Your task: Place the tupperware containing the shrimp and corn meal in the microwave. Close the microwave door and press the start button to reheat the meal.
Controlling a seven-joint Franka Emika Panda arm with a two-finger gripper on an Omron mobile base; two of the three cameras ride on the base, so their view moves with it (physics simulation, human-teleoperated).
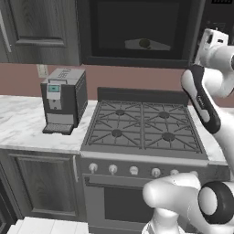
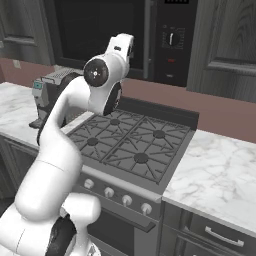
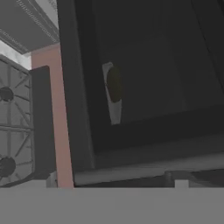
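The black microwave [image 1: 137, 59] hangs above the stove, and its door [image 1: 109, 27] lies flush with the front. Through the dark glass I see the pale tupperware [image 1: 155, 45] on the floor inside, with the meal as a dim dark lump [image 1: 145, 43] on it. In the rolled hand view the tupperware [image 3: 114, 111] and the lump [image 3: 114, 83] show behind the same glass [image 3: 148, 57]. My white hand [image 2: 123, 49] is raised close in front of the door, near the control panel [image 2: 172, 42] and its dial [image 2: 173, 37]. Its fingers are hidden by the hand.
A gas stove [image 1: 141, 125] with knobs lies below the microwave. A grey coffee machine [image 1: 64, 98] stands on the marble counter [image 1: 20, 123] to the left. More marble counter [image 2: 220, 175] runs to the right. Dark panelled cabinets [image 2: 230, 35] flank the microwave.
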